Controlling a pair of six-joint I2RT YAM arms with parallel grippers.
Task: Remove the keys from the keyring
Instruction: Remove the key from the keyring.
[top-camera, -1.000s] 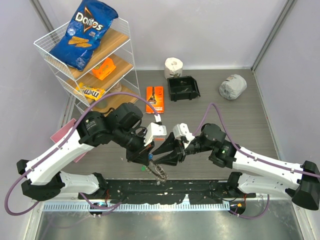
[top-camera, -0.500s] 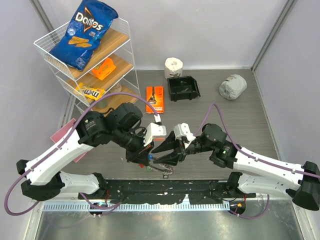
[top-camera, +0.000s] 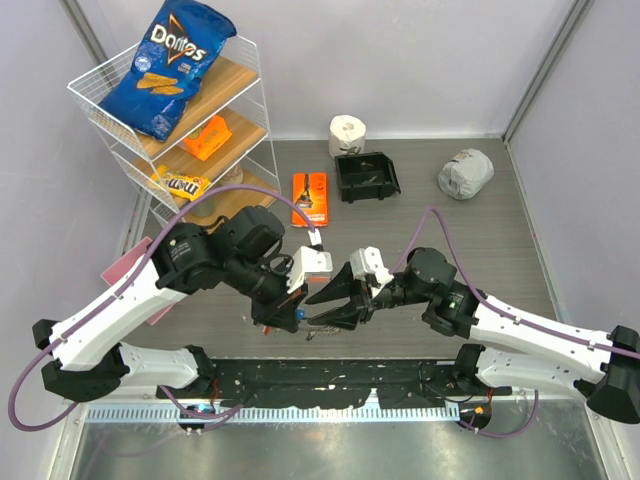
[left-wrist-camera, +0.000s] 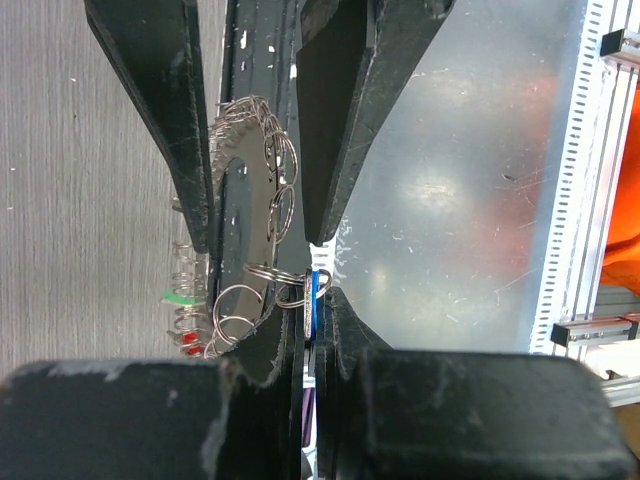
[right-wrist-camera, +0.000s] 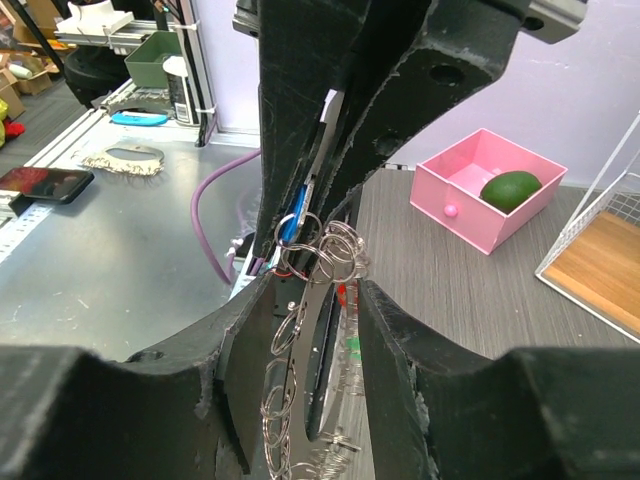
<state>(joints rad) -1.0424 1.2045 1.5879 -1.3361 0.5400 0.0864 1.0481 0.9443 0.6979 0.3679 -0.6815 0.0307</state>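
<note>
The keyring (top-camera: 318, 328) hangs between my two grippers near the table's front edge. It is a thin silver loop fringed with small rings, also seen in the left wrist view (left-wrist-camera: 250, 190) and the right wrist view (right-wrist-camera: 318, 330). My left gripper (top-camera: 297, 315) (left-wrist-camera: 312, 295) is shut on a blue-headed key (left-wrist-camera: 313, 290) (right-wrist-camera: 290, 225) that is still linked to the ring. Green (left-wrist-camera: 178, 297) and red (left-wrist-camera: 190, 340) key heads hang on the far side. My right gripper (top-camera: 325, 305) (right-wrist-camera: 315, 290) is open, its jaws on either side of the ring's fringe.
A wire shelf (top-camera: 250, 95) with a Doritos bag (top-camera: 170, 65) stands at the back left. An orange pack (top-camera: 308, 197), a black bin (top-camera: 366, 177), a paper roll (top-camera: 347, 133) and a grey bundle (top-camera: 465, 172) lie behind. A pink box (right-wrist-camera: 485, 195) sits on the left.
The keyring has swung a little and still hangs between the grippers. The right gripper has shifted slightly; the left still holds the blue key.
</note>
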